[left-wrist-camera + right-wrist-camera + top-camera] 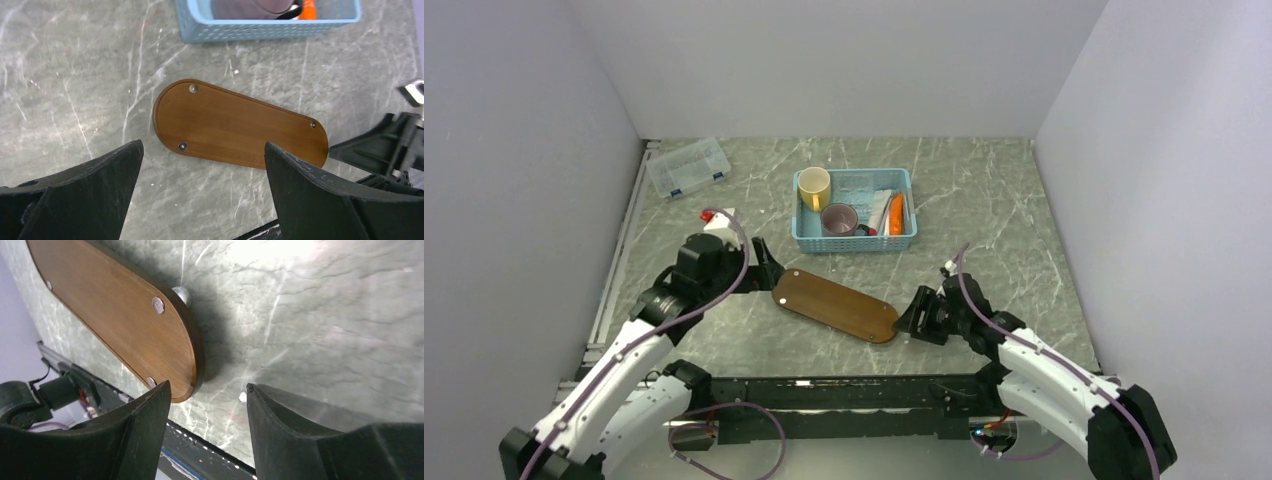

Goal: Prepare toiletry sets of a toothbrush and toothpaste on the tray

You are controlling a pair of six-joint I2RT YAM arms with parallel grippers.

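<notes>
The dark brown wooden tray (834, 305) lies flat and bare on the marble table, slanting from upper left to lower right. My left gripper (765, 268) is open at its left end, and in the left wrist view (202, 147) the near edge of the tray (235, 127) shows between the wide-spread fingers. My right gripper (916, 313) is open just off the right end with nothing between its fingers; the right wrist view (208, 386) has the rounded end of the tray (125, 315) beside the left finger. An orange toothpaste tube (896, 213) and a white stick-like toothbrush (879, 211) lie in the basket.
The light-blue mesh basket (856, 240) stands behind the tray and also holds a yellow cup (814, 187) and a dull purple mug (839, 219). A clear compartment box (688, 167) sits at the back left. The table's front edge and rail run close under both grippers.
</notes>
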